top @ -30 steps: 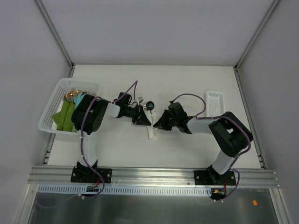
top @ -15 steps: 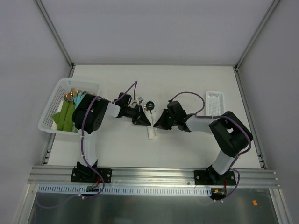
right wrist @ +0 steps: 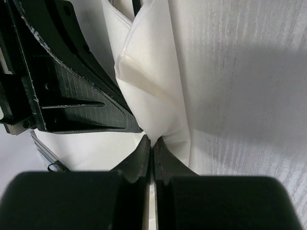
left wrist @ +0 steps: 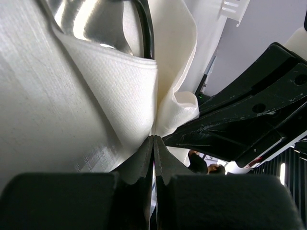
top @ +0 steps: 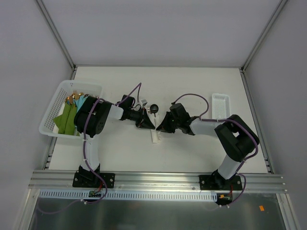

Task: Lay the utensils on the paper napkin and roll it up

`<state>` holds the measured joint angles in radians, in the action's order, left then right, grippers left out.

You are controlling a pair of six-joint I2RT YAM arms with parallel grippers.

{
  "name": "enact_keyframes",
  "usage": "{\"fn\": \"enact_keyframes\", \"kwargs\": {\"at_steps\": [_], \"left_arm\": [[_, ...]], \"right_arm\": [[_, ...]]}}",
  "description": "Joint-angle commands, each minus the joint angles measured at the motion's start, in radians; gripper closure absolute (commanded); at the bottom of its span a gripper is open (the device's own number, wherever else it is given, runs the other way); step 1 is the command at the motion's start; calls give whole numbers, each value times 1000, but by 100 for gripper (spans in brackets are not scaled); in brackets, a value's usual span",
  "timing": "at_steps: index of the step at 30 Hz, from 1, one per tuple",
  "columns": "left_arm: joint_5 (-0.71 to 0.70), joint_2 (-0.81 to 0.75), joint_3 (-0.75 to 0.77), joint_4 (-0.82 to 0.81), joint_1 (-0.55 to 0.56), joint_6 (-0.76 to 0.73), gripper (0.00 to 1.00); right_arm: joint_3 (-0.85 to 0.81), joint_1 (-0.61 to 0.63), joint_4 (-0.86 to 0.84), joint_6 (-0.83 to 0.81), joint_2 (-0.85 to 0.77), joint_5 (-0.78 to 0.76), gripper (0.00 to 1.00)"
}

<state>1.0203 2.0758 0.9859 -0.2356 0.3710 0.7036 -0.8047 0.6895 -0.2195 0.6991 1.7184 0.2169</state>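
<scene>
The white paper napkin (top: 156,136) lies folded over the black utensils at the table's middle; it fills the left wrist view (left wrist: 120,86) and the right wrist view (right wrist: 153,96). A black spoon (top: 154,108) sticks out at its far end. The fork's head shows beside the spoon. My left gripper (top: 147,123) is shut on a napkin fold (left wrist: 153,139). My right gripper (top: 162,126) is shut on the napkin's opposite fold (right wrist: 152,141). The two grippers face each other, almost touching.
A white basket (top: 53,105) at the left holds green and teal cloths (top: 68,116) with gold cutlery. A small white tray (top: 220,105) stands at the right. Grey walls close the table's back and sides.
My right gripper has crept a little left toward the left gripper. The spoon's bowl has shifted slightly with the napkin. The left arm is nearly still.
</scene>
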Motion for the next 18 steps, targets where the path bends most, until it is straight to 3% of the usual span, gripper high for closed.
{"fn": "enact_keyframes", "kwargs": {"at_steps": [1, 18], "left_arm": [[-140, 44, -15, 84, -7, -75, 100], [-151, 53, -10, 96, -7, -82, 100]], "right_arm": [[-36, 15, -20, 20, -43, 12, 100], [-4, 15, -285, 197, 24, 96, 100]]}}
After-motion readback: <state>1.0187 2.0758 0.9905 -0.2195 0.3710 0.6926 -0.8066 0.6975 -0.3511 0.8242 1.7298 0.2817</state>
